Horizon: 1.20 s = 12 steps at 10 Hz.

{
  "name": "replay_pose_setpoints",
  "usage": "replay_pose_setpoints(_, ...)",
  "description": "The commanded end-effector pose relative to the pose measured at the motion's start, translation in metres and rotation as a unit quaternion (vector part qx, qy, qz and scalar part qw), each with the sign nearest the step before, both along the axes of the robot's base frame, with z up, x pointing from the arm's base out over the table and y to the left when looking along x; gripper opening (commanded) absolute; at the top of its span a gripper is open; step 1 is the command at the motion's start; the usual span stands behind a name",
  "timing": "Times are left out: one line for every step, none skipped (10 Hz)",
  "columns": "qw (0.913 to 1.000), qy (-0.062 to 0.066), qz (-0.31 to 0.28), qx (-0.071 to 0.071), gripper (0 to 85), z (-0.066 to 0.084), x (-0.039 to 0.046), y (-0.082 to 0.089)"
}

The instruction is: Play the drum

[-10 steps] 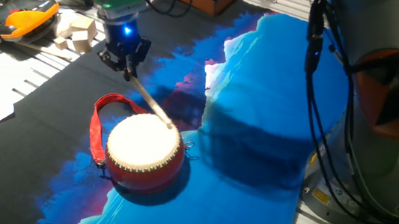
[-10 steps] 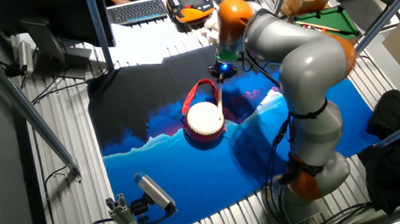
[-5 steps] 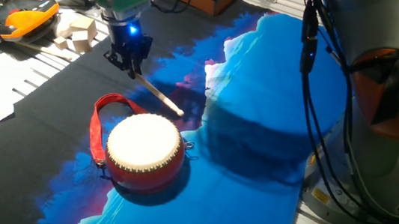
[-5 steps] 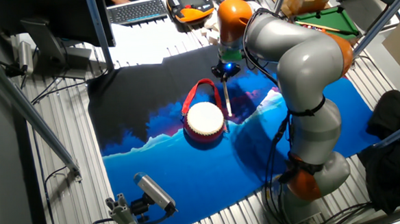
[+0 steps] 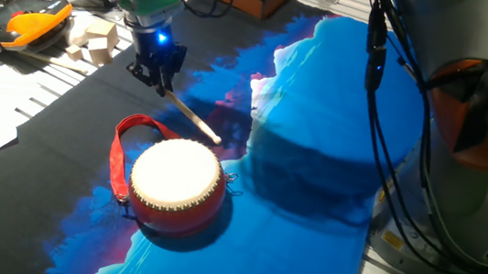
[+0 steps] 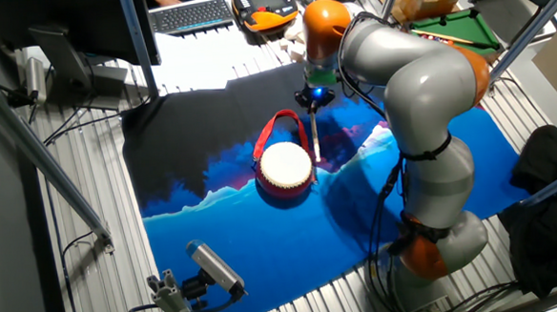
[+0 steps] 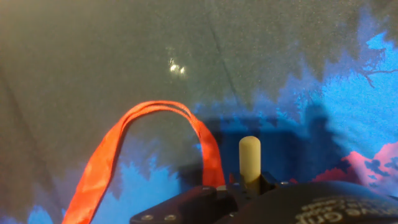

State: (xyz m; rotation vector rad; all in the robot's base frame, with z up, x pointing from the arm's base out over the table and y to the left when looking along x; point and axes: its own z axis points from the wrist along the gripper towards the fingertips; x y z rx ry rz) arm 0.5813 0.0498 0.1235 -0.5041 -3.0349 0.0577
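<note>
Up off the drum (image 5: 176, 180) went the stick (image 5: 192, 119), still held by the tool (image 5: 157, 79), but the grip is now loosening.

in the hand view the drum (image 7: 186, 171) is hidden behind the pincer (image 7: 249, 186), only its strap (image 7: 124, 143) showing.
</note>
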Motion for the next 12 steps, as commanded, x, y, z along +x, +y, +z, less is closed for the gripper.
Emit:
replay_pose_setpoints(1.0, 0.001, -0.002, 0.0, 51.0, 0.0, 0.0001, 0.0)
replay_pose_setpoints(1.0, 0.001, -0.008, 0.004, 51.0, 0.001, -0.0002, 0.0)
replay_pose_setpoints(0.9999, 0.0, -0.004, 0.016, 34.0, 0.007, -0.002, 0.003)
replay_pose_setpoints(0.9997, 0.01, 0.01, 0.021, 17.0, 0.014, -0.0046, 0.004)
replay_pose_setpoints(0.9991, 0.009, 0.011, 0.04, 0.0, 0.024, -0.0093, 0.005)
replay_pose_setpoints(0.9985, 0.005, -0.009, 0.055, 0.0, 0.036, -0.0153, 0.006)
replay_pose_setpoints(0.9985, 0.004, -0.015, 0.052, 0.0, 0.048, -0.0229, 0.007)
replay_pose_setpoints(0.9987, -0.008, -0.019, 0.046, 0.0, 0.057, -0.031, 0.01)
replay_pose_setpoints(0.999, -0.023, -0.016, 0.034, 0.0, 0.064, -0.0375, 0.013)
replay_pose_setpoints(0.9993, -0.034, -0.004, 0.018, 0.0, 0.07, -0.0411, 0.015)
replay_pose_setpoints(0.9992, -0.034, 0.004, 0.02, 0.0, 0.074, -0.0419, 0.014)
replay_pose_setpoints(0.9991, -0.032, 0.009, 0.024, 0.0, 0.074, -0.0417, 0.015)
